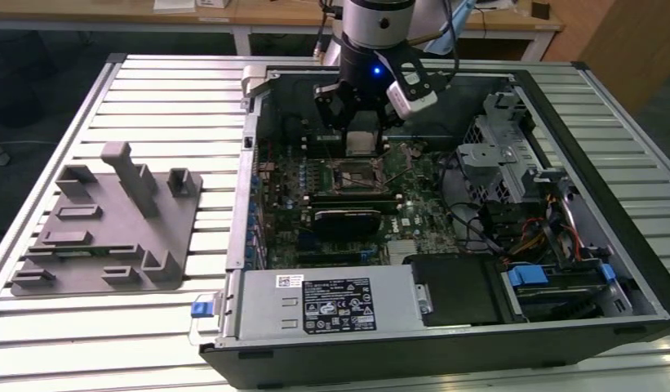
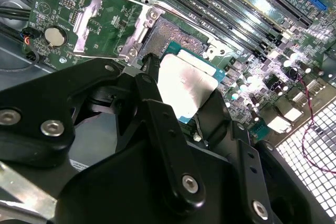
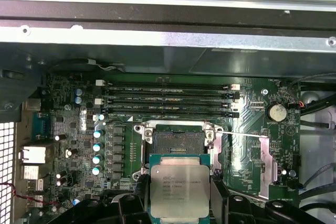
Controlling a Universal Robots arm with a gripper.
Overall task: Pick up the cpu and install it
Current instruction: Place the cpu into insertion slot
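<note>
Cpu (image 3: 179, 190) — clamped by its edges in the end effector (image 3: 179, 183) — hangs near the open socket (image 1: 356, 173), at its twelve o'clock in the exterior view; keeping it level and square to the socket matters.

We take this for a robotics lab or workshop: a slatted aluminium surface (image 1: 149, 90) carries an opened desktop computer case (image 1: 444, 359) and a grey moulded fixture (image 1: 100, 233), with a robot arm (image 1: 376, 20) above and wooden desks (image 1: 269, 12) behind.

One cpu (image 3: 180, 191); one socket (image 3: 178, 139); eight memory slots (image 3: 168, 98); one coin cell (image 3: 276, 112); one grey fixture (image 1: 106, 224); one claw (image 1: 360, 137)
</note>
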